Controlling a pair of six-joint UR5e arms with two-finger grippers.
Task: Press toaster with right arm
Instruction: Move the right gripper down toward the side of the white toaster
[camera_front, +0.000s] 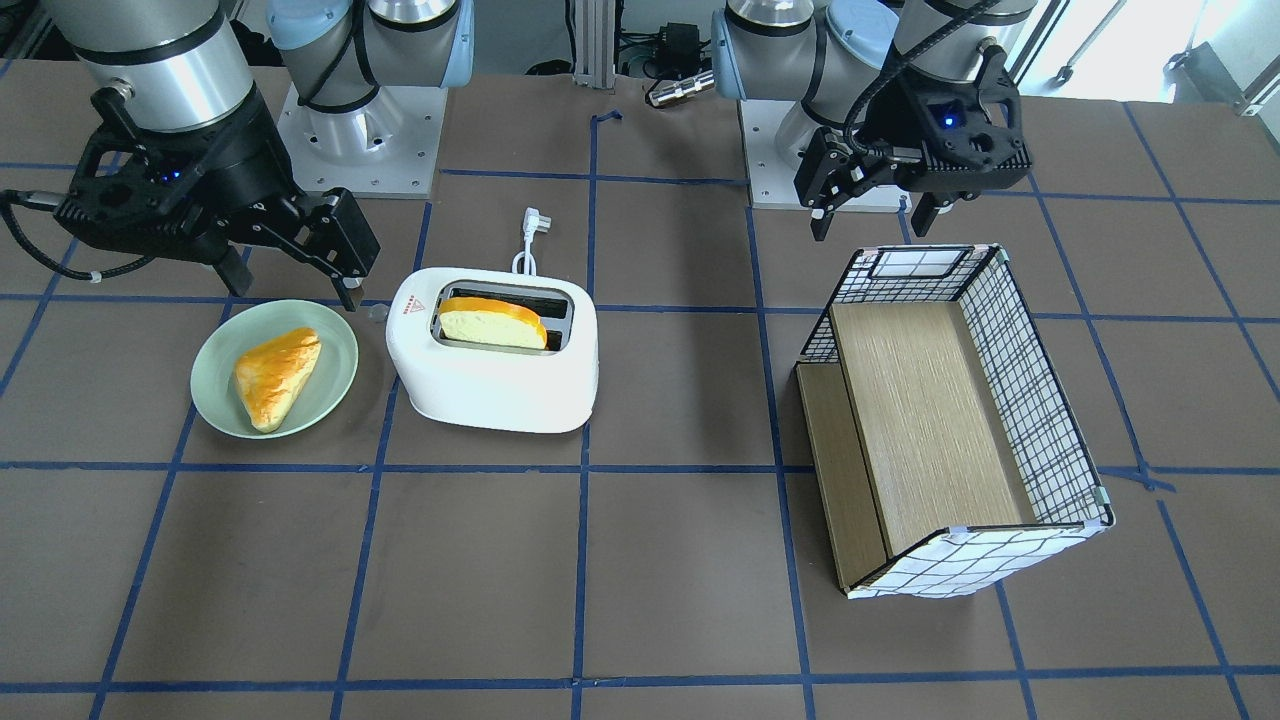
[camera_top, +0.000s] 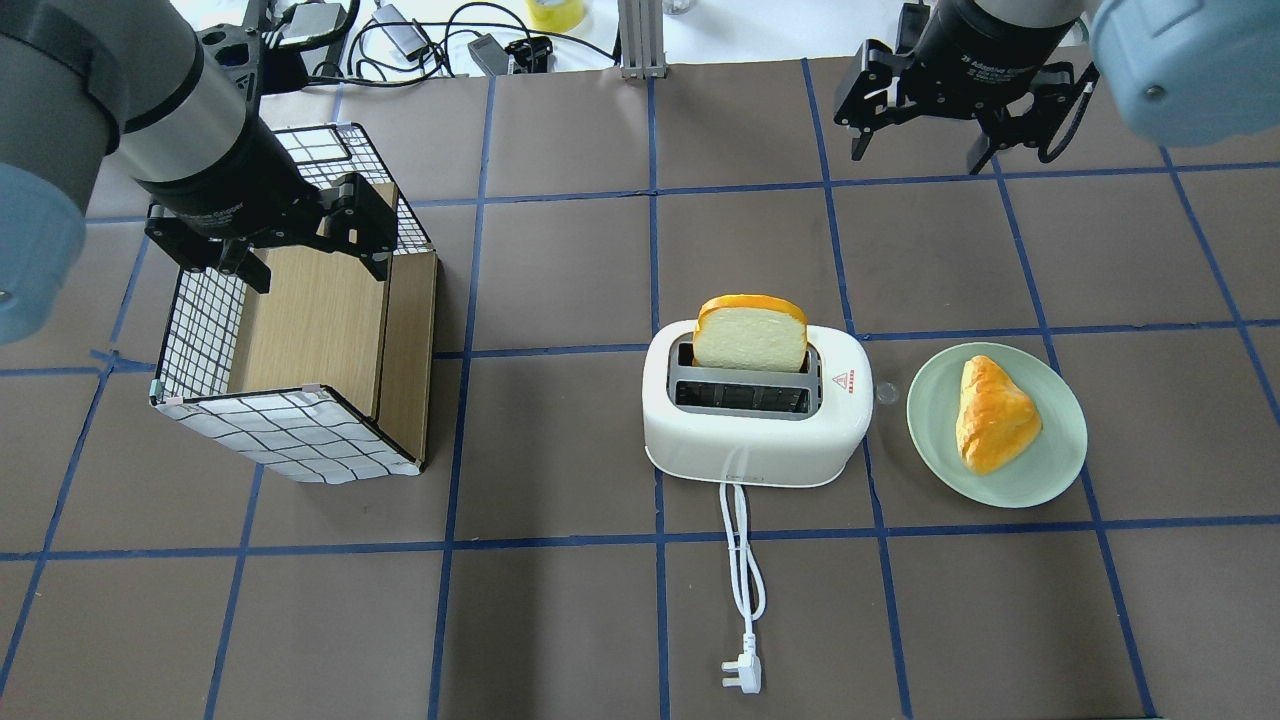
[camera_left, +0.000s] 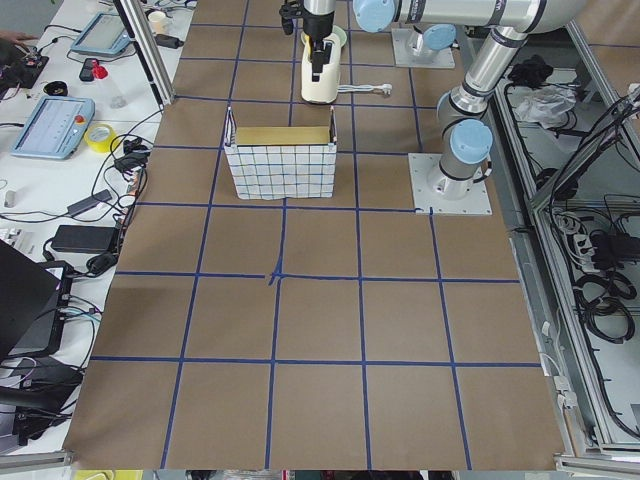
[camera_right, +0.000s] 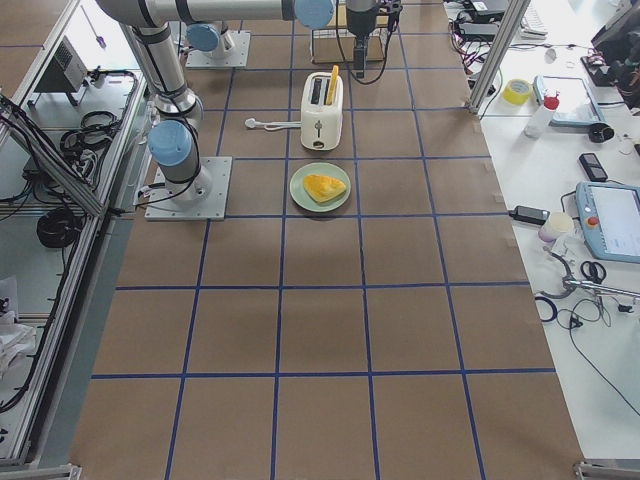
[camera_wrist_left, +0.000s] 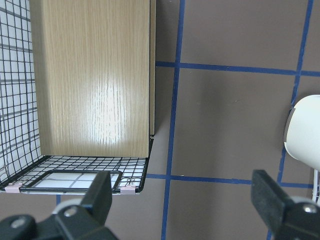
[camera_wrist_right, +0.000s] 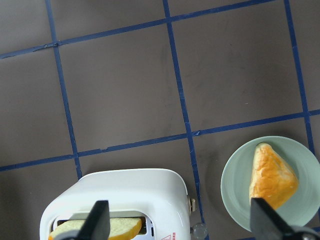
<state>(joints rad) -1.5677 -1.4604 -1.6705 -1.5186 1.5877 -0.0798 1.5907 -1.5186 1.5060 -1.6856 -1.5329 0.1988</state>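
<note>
Centrally on the table (camera_top: 560, 620) stood one white toaster (camera_top: 755, 430), upright, with its two slots facing up. One bread slice (camera_top: 750, 338) stood in the slot farther from the robot and stuck well above the top. A red triangle mark sat on the toaster's top at the end nearest the plate (camera_top: 1045, 468). A small clear knob (camera_top: 884, 394) stuck out of that same end. The white cord (camera_top: 742, 545) ran from the toaster toward the robot and ended in a plug (camera_top: 745, 675) lying flat.

The green plate lay just beside the toaster on the robot's right, apart from it, and held one golden pastry (camera_top: 993, 415).

The right gripper (camera_top: 917, 160) hung above the table beyond the toaster and plate, with its fingers spread wide, gripping nothing and clear of the toaster.

The left gripper (camera_top: 318, 275) hung over the basket (camera_top: 290, 445), likewise spread and empty.

The basket had sides of black wire mesh and a wooden board inside. It stood well apart from the toaster, on the robot's left.
</note>
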